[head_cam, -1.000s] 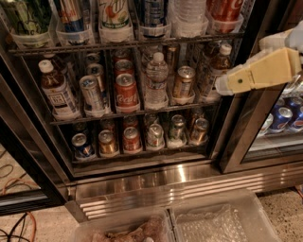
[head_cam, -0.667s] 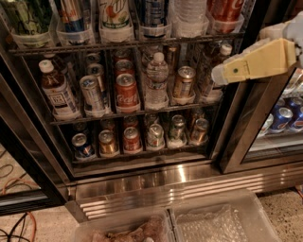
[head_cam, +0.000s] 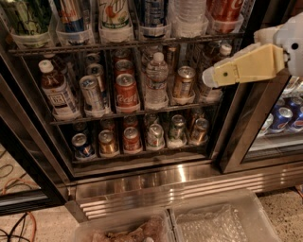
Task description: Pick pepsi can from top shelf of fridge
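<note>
The claw hangs before the fridge's right door frame, level with the middle rack. I see no can in it, and I cannot tell how far open it is. The pepsi can stands up and to its left on the top shelf, in 1 clear cup holder. I'd call this the approach: next it must reach left. The can's top is cut off and its lettering is hard to read.
</note>
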Available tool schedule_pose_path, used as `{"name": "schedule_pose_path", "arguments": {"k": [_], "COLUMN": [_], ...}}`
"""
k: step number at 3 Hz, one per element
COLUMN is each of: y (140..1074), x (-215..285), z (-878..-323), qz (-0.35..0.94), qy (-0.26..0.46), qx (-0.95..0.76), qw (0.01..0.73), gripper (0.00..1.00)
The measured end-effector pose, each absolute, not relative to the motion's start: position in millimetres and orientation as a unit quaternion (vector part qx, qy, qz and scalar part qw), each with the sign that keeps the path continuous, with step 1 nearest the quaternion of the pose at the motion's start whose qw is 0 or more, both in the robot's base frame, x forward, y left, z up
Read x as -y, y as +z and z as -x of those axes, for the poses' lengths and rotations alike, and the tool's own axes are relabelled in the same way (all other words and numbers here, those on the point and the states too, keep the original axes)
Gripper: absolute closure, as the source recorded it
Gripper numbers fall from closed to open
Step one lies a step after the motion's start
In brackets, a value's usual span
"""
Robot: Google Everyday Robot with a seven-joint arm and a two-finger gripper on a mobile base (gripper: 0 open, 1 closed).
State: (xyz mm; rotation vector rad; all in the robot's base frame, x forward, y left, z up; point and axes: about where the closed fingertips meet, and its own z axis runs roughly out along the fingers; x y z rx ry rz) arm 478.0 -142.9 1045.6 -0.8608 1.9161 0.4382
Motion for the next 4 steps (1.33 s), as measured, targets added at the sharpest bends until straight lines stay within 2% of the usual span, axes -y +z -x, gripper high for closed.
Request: {"name": "schedule_pose_path", "arguments": {"k": [2, 4], "y": [1040, 1032], "x": [62, -2], "z": [-472, -489], "qz": [0.327, 0.342], "qy": [0.210, 0.251], "qx": [-0.745, -0.689], "qw": [0.542, 0.588], "gripper": [0.00, 0.00]}}
